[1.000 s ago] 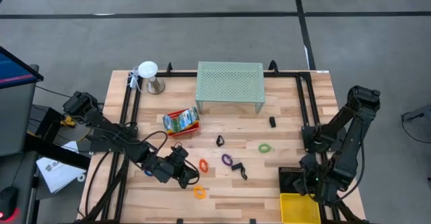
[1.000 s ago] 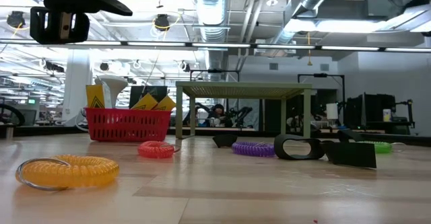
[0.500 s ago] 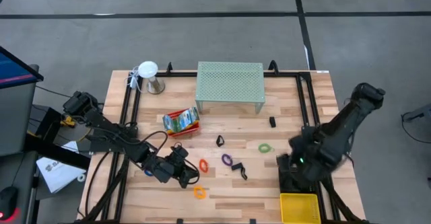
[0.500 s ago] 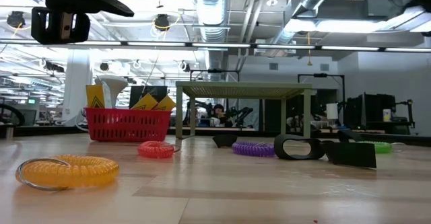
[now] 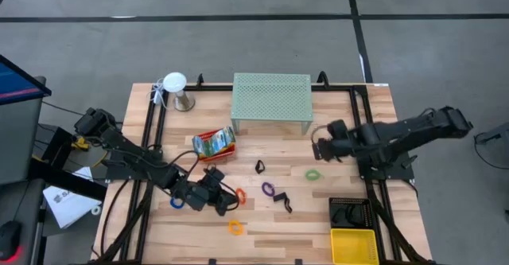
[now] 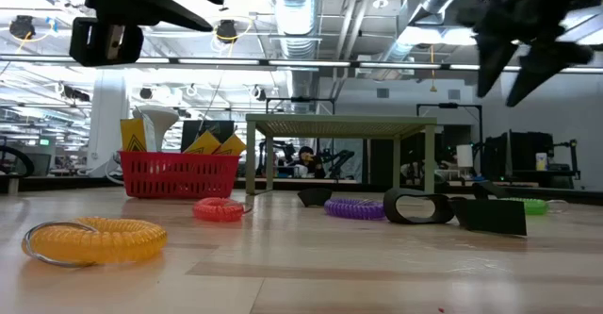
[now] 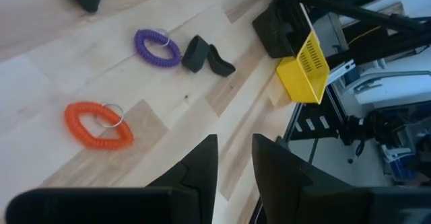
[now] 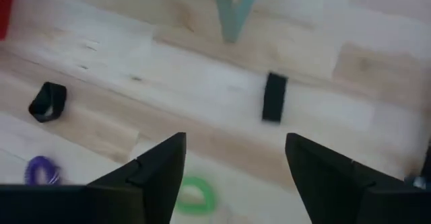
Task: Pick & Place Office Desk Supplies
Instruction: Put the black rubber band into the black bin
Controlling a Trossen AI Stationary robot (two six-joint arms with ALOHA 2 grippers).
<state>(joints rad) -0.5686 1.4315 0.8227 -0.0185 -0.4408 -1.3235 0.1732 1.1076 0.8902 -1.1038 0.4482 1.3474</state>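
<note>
Just coiled orange elastic loop (image 7: 98,125), flat.

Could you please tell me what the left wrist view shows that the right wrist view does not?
Only the left wrist view shows the orange loop, the folded black clip beside the purple loop, and the yellow tray at the table's edge. Only the right wrist view shows the small black clip lying near the mint-green shelf leg, with the open right gripper above it. Both show the purple loop, the green loop and the wooden table.
</note>
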